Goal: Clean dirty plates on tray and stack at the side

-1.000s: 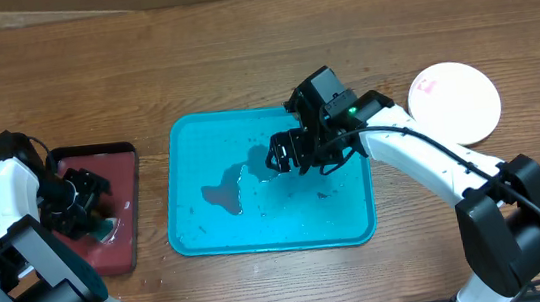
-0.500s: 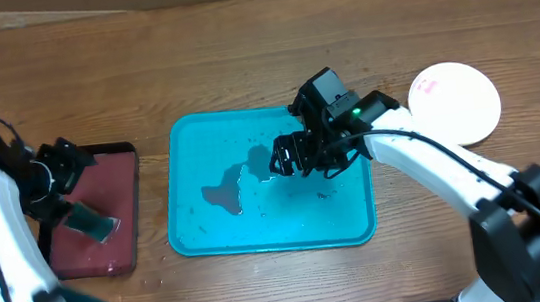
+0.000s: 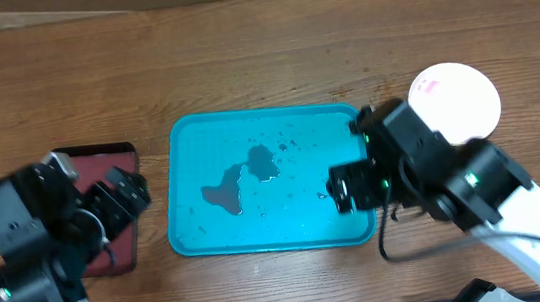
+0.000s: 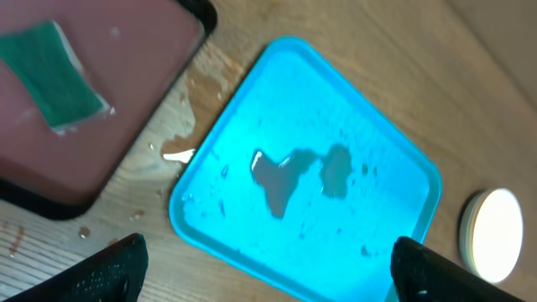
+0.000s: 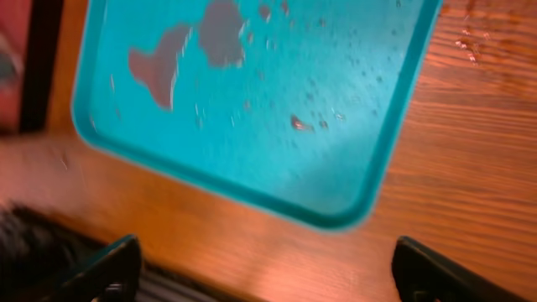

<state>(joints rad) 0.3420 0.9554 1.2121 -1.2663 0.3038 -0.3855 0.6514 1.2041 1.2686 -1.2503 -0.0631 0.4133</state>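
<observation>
Overhead, left claw [image 3: 122,199] gapes beside the tray [image 3: 258,228]; right claw [image 3: 346,187] gapes, seemingly above its edge.

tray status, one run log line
tray: wet, bare | plates: beside it, white on top | left gripper: open, empty | right gripper: open, empty | sponge: on dark red tray
</observation>
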